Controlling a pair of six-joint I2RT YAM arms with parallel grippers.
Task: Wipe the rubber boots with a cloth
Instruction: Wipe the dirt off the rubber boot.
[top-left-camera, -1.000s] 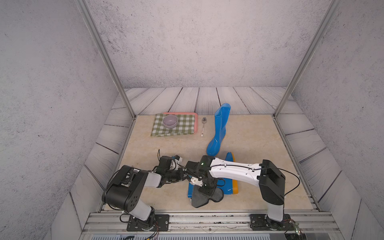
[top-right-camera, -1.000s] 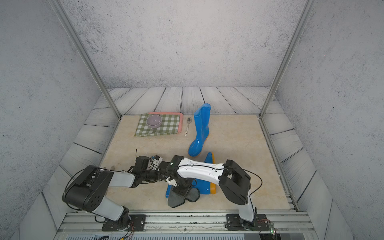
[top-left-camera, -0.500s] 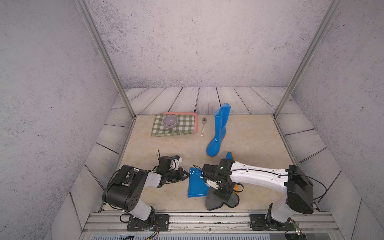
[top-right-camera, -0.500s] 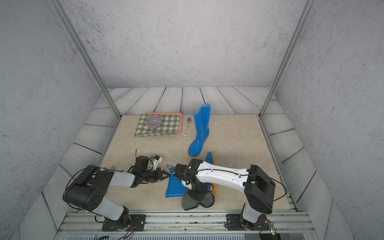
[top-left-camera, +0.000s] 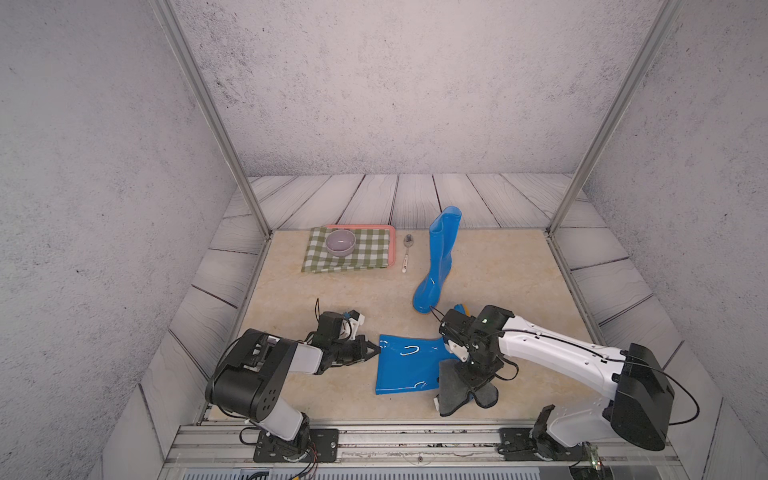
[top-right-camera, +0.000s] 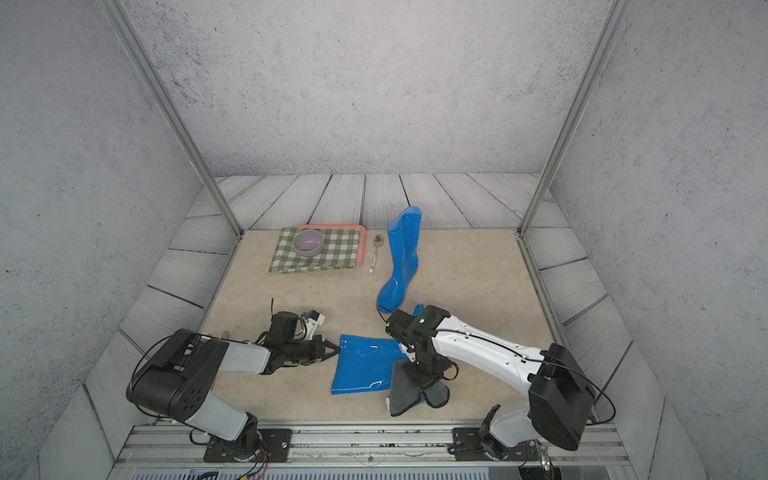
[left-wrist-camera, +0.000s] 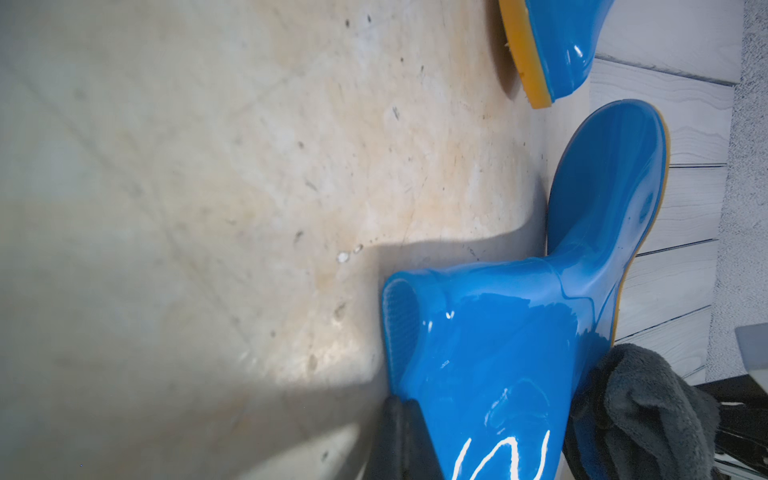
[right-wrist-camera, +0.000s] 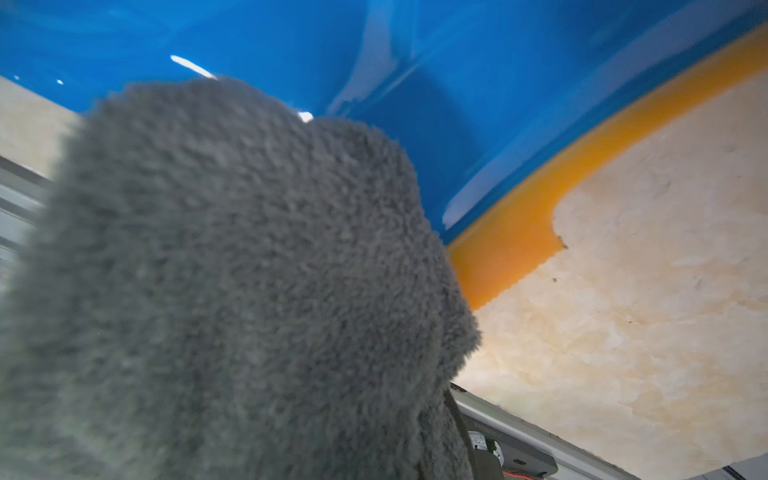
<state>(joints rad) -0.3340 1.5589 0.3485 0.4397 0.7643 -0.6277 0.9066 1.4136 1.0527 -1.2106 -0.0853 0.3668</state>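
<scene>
Two glossy blue boots (top-left-camera: 440, 257), left jaws pressed together, right jaws pinching fluffy grey cloth (top-left-camera: 455, 390)

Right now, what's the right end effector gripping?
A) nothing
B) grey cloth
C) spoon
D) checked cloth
B: the right end effector is shut on the grey cloth, which bunches beneath it against the lying boot.
</scene>
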